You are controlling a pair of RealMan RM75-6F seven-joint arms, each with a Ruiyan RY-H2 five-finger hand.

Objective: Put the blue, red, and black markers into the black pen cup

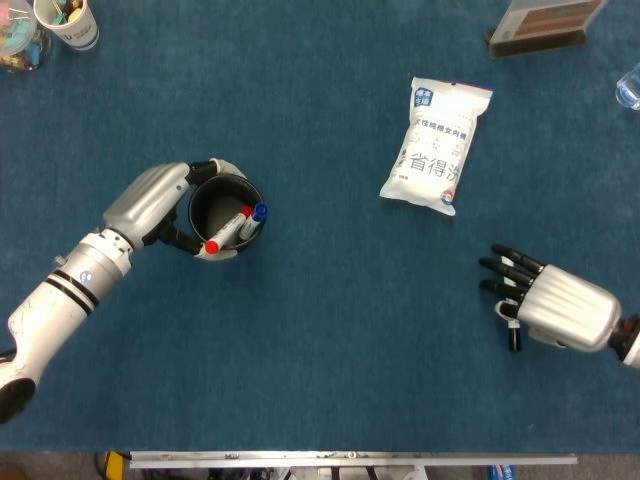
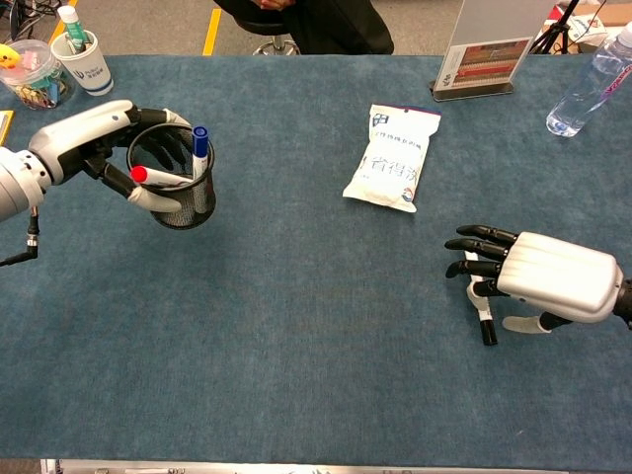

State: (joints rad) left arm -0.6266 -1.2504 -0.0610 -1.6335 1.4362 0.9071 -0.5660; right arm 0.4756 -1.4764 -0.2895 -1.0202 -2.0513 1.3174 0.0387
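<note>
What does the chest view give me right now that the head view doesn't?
Only the chest view shows the mesh side wall of the black pen cup, the clear water bottle nearly whole, the face of the sign stand, and a seated person at the far edge. Only the head view looks straight down into the cup. Both show the left hand gripping the cup with the red marker and blue marker inside, the white packet, and the right hand over the black marker on the table.

Between the right hand (image 2: 538, 281) and the black pen cup (image 2: 181, 193) to its left lies bare blue tabletop (image 2: 316, 296), with only the white packet (image 2: 392, 158) ahead, off that path.
</note>
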